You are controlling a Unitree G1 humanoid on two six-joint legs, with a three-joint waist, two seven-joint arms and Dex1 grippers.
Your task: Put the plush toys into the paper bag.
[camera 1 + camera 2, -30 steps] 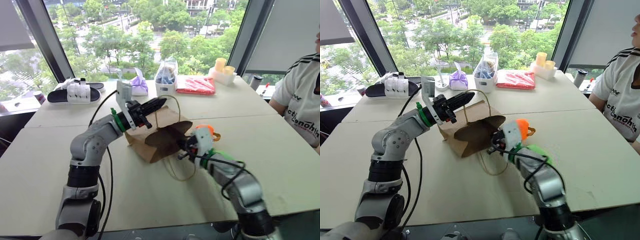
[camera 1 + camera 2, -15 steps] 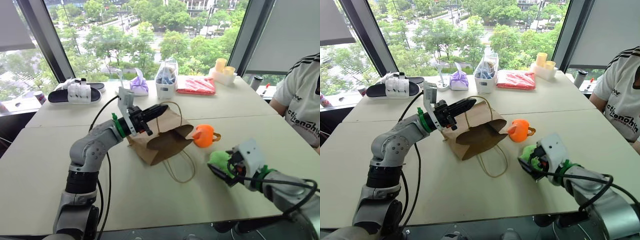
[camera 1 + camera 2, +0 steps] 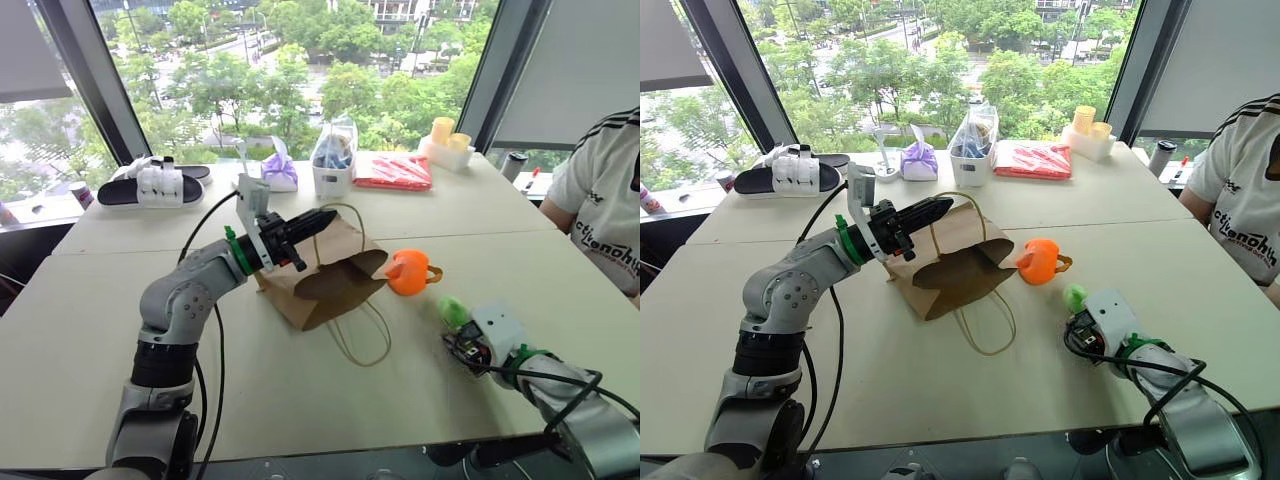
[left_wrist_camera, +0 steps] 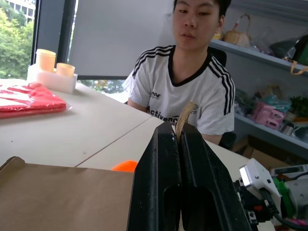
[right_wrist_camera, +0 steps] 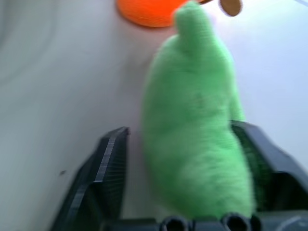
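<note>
The brown paper bag [image 3: 325,275] lies mid-table with its mouth facing me. My left gripper [image 3: 318,218] is shut on its cord handle [image 4: 185,113] and holds it up above the bag. The orange plush toy [image 3: 408,271] sits on the table just right of the bag's mouth. Further right and nearer me, the lime green plush toy [image 3: 452,310] lies between the fingers of my right gripper [image 5: 180,132]. That gripper is open: one finger touches the toy, and a gap shows at the other finger [image 5: 113,159].
Along the far edge by the window lie black-and-white slippers [image 3: 155,183], a purple pouch [image 3: 279,170], a clear plastic bag [image 3: 332,155], a red packet [image 3: 392,170] and yellow cups [image 3: 445,140]. A person [image 3: 605,200] sits at the table's right side.
My right arm has swung from the bag's mouth out to the right and down, and its fingers now sit around the green toy. The left gripper has kept still on the handle.
</note>
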